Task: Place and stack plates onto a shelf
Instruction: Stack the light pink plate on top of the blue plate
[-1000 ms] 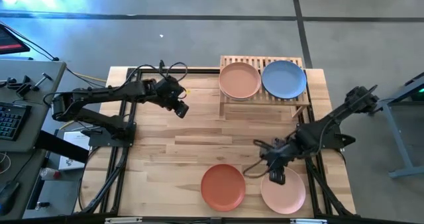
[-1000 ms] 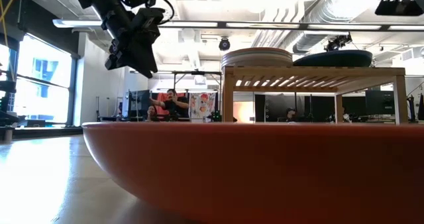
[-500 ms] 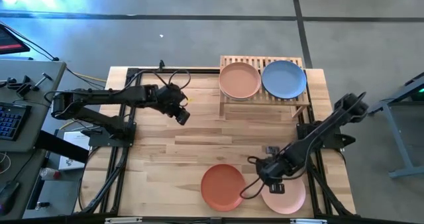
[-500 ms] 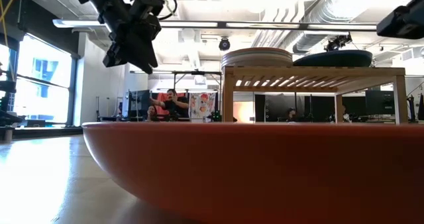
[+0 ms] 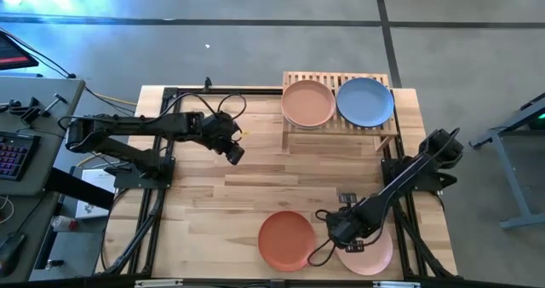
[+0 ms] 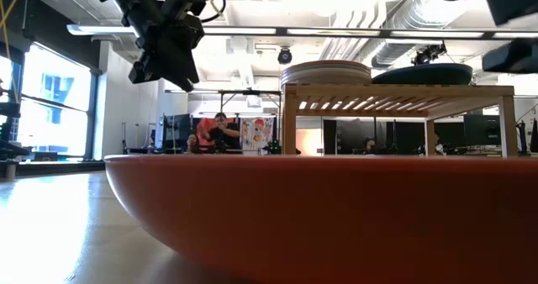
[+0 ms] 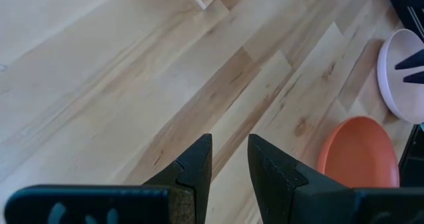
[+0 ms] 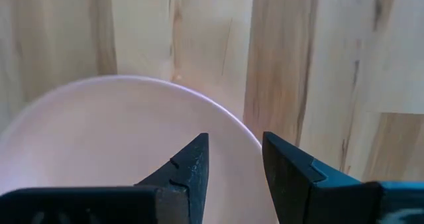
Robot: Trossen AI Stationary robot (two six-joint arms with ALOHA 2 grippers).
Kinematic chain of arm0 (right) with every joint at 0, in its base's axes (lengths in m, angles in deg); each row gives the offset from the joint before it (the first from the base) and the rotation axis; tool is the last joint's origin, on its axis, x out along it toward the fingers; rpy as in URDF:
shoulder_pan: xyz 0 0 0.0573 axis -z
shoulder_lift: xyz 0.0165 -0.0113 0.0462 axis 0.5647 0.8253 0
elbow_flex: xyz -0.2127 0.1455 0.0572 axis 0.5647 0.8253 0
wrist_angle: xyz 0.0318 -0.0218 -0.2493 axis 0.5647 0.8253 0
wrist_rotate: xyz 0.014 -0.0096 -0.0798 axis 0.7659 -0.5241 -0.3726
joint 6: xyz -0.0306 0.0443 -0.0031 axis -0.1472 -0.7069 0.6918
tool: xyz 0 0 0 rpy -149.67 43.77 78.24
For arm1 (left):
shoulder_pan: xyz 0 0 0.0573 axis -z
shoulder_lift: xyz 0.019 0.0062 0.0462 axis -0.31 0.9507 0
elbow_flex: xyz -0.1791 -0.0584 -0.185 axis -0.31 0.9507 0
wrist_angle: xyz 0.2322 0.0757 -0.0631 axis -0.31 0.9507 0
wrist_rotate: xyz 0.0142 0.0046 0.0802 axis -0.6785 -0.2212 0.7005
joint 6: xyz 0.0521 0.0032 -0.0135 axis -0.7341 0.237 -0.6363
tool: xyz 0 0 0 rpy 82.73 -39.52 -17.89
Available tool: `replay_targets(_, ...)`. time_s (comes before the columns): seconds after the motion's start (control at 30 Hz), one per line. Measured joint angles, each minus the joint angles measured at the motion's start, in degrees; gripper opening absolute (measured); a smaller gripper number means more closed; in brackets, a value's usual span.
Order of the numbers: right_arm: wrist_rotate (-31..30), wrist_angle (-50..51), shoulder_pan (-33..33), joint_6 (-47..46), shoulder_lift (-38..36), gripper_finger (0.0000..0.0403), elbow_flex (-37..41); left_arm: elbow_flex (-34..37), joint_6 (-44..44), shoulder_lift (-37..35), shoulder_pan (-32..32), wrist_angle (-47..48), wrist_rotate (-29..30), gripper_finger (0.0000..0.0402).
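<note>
The light-wood shelf (image 5: 341,122) stands at the table's far right. On it sit a peach-topped stack of plates (image 5: 307,103) and a blue plate (image 5: 364,100). A terracotta-orange plate (image 5: 286,239) and a pink plate (image 5: 375,252) lie flat near the near edge. My right gripper (image 5: 351,237) is open, low over the pink plate's far-left rim (image 8: 248,128). One finger stands over the plate's inside and one just outside the rim. My left gripper (image 5: 235,152) hovers, slightly open, above bare table left of the shelf. The other plates are in view.
Bare butcher-block tabletop (image 5: 221,194) spreads between the arms and the shelf. The terracotta plate (image 6: 319,208) fills the low view's foreground. Black frame rails (image 5: 153,211) run along the table's left and right sides. People show in the room far behind.
My right gripper has moved down and toward the near edge, settling over the pink plate's far-left rim. My left gripper has drifted a little toward the table's near side. No plate has moved.
</note>
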State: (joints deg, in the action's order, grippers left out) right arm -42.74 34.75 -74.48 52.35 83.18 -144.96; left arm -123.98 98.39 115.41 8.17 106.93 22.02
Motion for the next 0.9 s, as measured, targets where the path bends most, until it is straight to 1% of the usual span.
replay_targets(0.4, -0.7, 0.8, -0.5, 1.4, 5.1, 0.0119, 0.0, 0.0, 0.0, 0.0, 0.8, 0.0, 0.4, 0.0086)
replay_targets(0.7, -0.8, 0.4, -0.5, 5.5, 5.7, 0.0119, 0.0, 0.0, 0.0, 0.0, 0.8, 0.0, 0.5, 0.0086)
replay_targets(0.8, -0.5, -2.1, -0.4, 7.3, 5.7, 0.0119, 1.1, 0.0, 0.0, 0.0, 0.8, 0.0, 0.8, 0.0086)
replay_targets(0.9, 1.6, -4.5, -0.4, 7.4, 5.6, 0.0119, 3.1, 0.0, 0.0, 0.0, 0.8, 0.0, 0.8, 0.0086)
